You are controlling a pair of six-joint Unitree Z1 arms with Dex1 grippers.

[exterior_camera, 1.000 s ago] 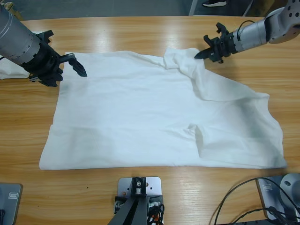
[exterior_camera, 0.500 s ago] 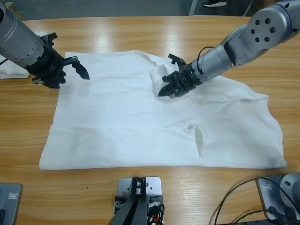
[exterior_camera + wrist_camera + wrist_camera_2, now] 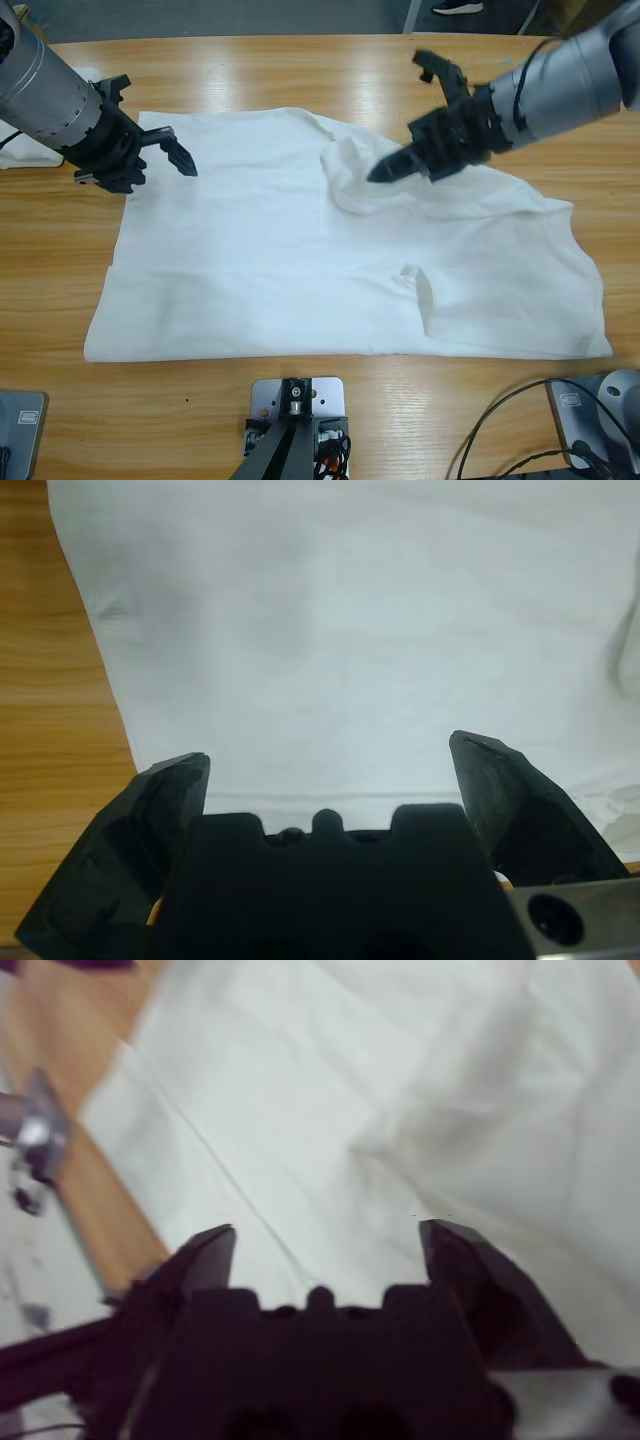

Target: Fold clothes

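Observation:
A large white T-shirt [image 3: 270, 250] lies spread flat across the wooden table [image 3: 300, 70]. Its upper right sleeve [image 3: 350, 175] is folded inward into a rumpled flap on the shirt's body. My right gripper [image 3: 398, 120] hovers open just right of that flap, holding nothing. In the right wrist view the right gripper [image 3: 325, 1230] looks down on the creased T-shirt [image 3: 420, 1110]. My left gripper [image 3: 178, 148] stands open over the shirt's upper left corner. The left wrist view has smooth T-shirt fabric [image 3: 350, 630] ahead of the left gripper [image 3: 330, 765].
A second piece of white cloth [image 3: 22, 152] lies at the table's left edge behind my left arm. Black cables [image 3: 500, 440] run along the front right corner. Bare wood shows along the far edge and the front edge.
The right gripper swept left and down onto the shirt, carrying the sleeve inward. It has since lifted back to the right, leaving the flap. The left gripper shifted slightly right.

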